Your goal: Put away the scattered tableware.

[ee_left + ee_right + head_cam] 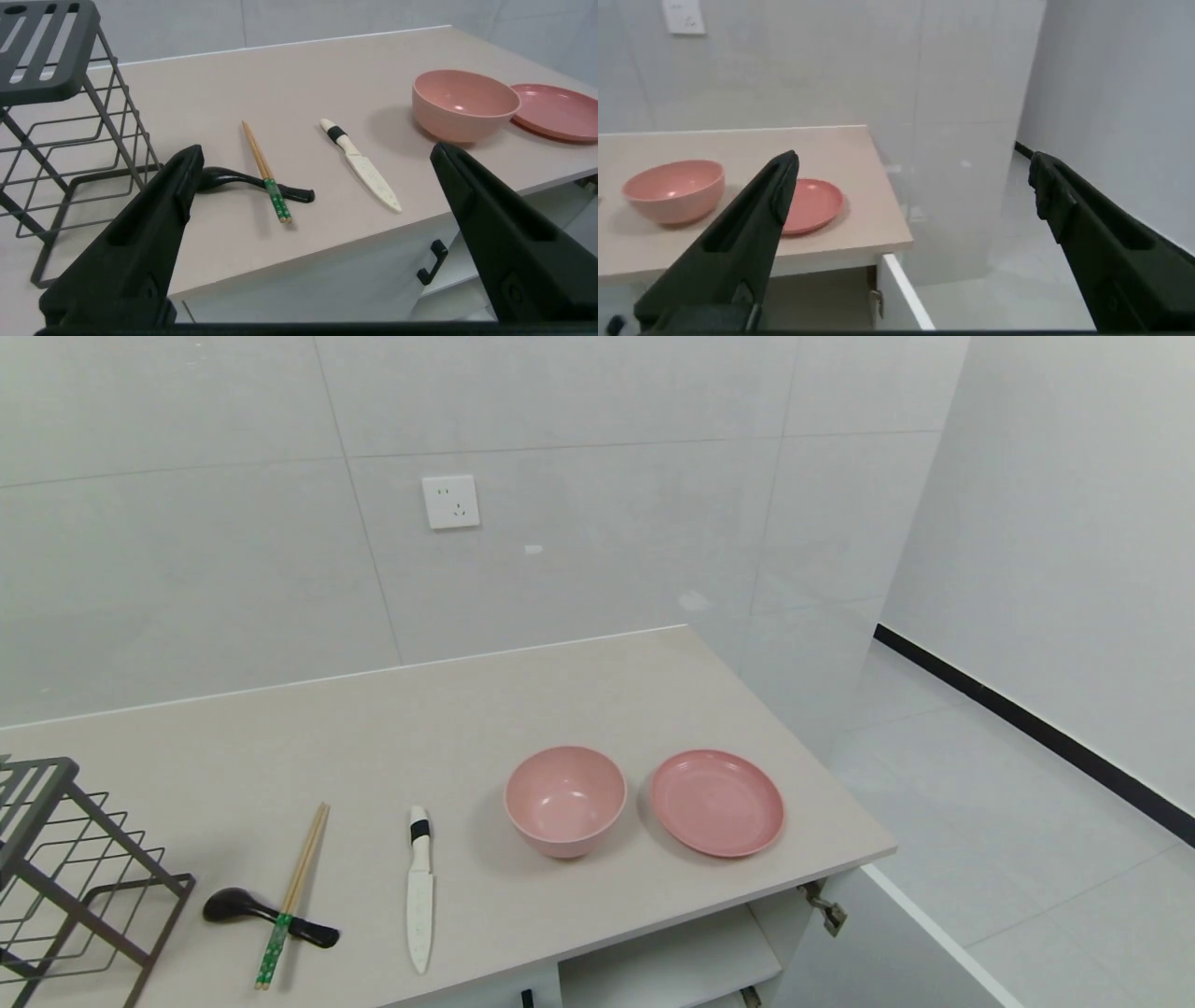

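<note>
On the beige counter (448,728) lie a pink bowl (565,800) (465,103) (674,189) and, to its right, a pink plate (716,801) (570,110) (811,204). Left of the bowl lies a white knife (420,887) (363,166) with a black band. Further left, wooden chopsticks (292,892) (266,170) rest across a black spoon (266,915) (245,181). A dark wire dish rack (65,868) (65,121) stands at the far left. My left gripper (313,233) is open, held off the counter's front edge. My right gripper (910,233) is open, in front of the counter's right end.
A tiled wall with a socket (450,501) backs the counter. Below the counter's right end a cabinet door (920,933) (906,303) stands open, with shelves (672,966) inside. Open floor (1027,821) lies to the right.
</note>
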Robot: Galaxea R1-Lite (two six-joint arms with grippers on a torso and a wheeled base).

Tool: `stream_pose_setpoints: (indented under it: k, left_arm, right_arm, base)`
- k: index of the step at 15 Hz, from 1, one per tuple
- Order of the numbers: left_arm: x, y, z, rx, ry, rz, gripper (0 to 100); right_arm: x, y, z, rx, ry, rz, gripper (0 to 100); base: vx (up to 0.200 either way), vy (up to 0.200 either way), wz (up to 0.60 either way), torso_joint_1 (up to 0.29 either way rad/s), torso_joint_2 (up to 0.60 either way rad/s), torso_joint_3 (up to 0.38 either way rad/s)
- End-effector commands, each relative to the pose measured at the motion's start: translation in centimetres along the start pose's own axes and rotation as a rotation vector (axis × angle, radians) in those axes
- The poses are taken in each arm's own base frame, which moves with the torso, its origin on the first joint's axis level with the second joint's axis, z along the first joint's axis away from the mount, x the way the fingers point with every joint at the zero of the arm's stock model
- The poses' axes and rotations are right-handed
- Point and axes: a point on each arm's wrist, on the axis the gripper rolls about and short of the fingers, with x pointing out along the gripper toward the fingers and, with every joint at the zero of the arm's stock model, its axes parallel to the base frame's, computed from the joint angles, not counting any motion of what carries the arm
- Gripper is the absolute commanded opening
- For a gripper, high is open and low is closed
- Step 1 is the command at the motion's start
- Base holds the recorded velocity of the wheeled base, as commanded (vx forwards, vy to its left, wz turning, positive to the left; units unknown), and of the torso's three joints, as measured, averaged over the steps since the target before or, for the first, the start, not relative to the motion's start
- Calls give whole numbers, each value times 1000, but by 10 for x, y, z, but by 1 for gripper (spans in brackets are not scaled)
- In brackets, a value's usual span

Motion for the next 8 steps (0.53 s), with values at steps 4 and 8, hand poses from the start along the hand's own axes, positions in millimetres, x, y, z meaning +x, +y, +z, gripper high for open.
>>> stream_pose_setpoints:
  k: [4, 8]
  left_arm:
    - [0, 0, 0, 2, 1, 2, 100]
    - [0, 0, 0, 4, 1, 4, 100]
  right_arm:
    - [57, -1, 58, 61, 275, 289, 100]
    - [104, -6, 48, 48, 409, 318, 100]
  base:
    - [0, 0, 0, 0, 0, 0]
    - [0, 0, 0, 0, 0, 0]
